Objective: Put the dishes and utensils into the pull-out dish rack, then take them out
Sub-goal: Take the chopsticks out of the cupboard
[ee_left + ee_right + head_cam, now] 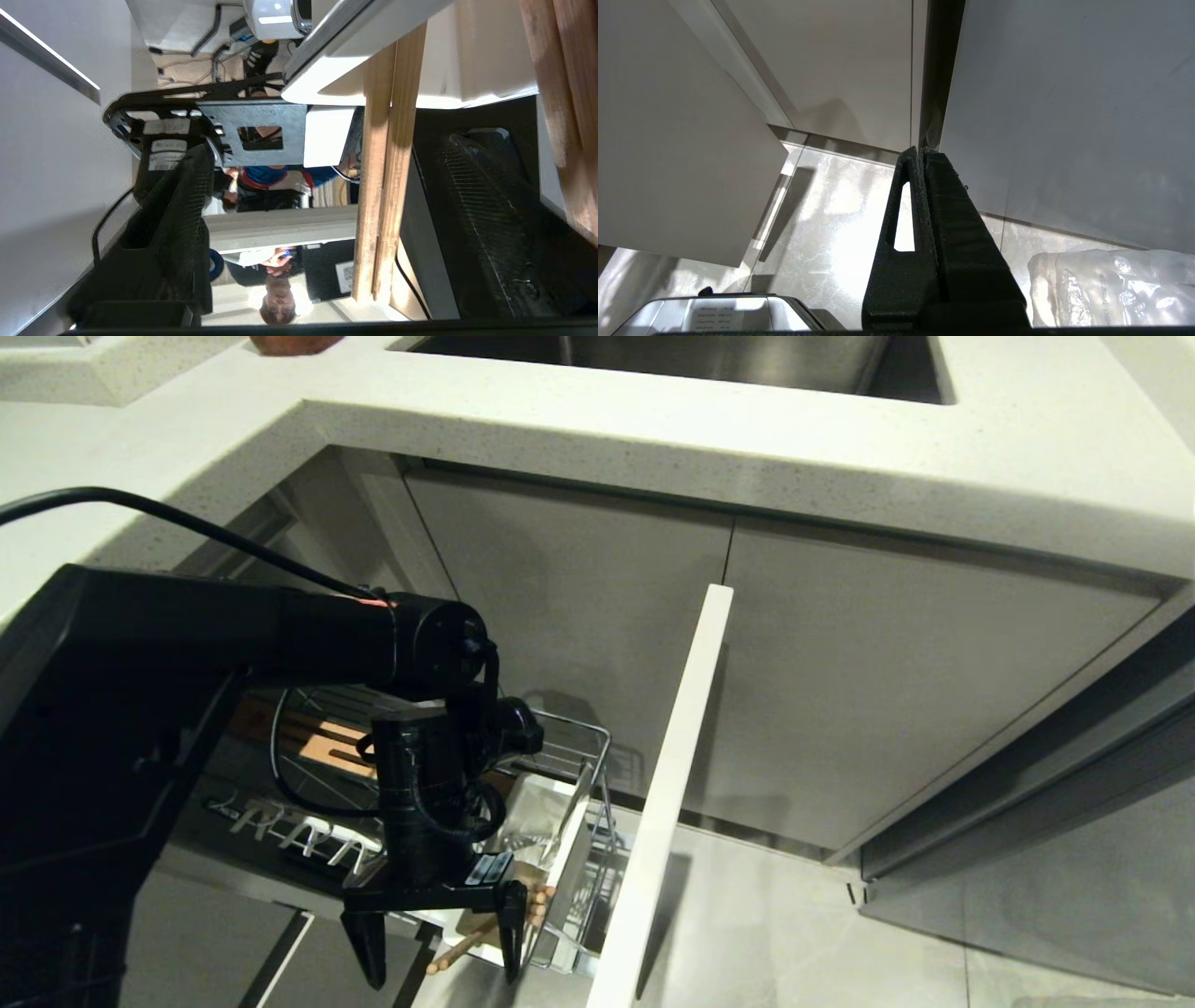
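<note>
The left gripper (439,933) hangs low over the near end of the pulled-out dish rack (583,756), fingers spread wide and pointing down. The wooden chopsticks (485,929) stand between those fingers, leaning out of the white caddy (560,859); in the left wrist view they (383,186) run side by side nearer one finger (486,210) than the other, and I cannot tell if they touch it. The right gripper (922,156) is parked beside the cabinet doors (831,70), its fingers pressed together around nothing, above the tiled floor (831,210).
</note>
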### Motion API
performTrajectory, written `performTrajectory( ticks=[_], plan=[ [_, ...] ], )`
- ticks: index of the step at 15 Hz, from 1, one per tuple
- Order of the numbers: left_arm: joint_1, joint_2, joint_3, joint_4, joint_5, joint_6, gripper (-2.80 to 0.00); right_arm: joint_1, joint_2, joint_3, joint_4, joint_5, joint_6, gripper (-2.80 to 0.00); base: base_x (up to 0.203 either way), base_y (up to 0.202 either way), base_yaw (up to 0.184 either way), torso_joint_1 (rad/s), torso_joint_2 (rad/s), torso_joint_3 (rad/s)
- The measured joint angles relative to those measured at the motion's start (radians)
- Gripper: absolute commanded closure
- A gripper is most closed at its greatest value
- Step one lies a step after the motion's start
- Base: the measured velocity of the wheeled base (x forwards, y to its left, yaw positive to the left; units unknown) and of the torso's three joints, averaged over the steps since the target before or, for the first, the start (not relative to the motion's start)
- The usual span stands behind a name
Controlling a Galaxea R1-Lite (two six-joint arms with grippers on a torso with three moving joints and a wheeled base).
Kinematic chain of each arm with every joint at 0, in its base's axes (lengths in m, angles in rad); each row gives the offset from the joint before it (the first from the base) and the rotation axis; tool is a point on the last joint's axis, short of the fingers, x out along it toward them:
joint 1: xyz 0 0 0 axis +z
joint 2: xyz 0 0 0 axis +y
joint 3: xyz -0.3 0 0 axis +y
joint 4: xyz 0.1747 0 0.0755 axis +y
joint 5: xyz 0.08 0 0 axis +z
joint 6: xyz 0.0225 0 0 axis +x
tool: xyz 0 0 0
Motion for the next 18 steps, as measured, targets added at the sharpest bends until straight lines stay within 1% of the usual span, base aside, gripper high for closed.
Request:
performTrajectory(
  ticks=[5, 18],
  plan=[
    [0.001, -0.010, -0.025, 0.000, -0.001, -0.008, 0.00, -0.001, 0.000, 0.000, 0.000, 0.000, 0.000, 0.00, 0.000, 0.000, 0.000, 0.000, 0.00, 0.000],
    [-0.001, -0.062, -0.031, 0.001, -0.018, -0.013, 0.00, 0.000, 0.000, 0.000, 0.000, 0.000, 0.000, 0.00, 0.000, 0.000, 0.000, 0.000, 0.00, 0.000]
  ],
)
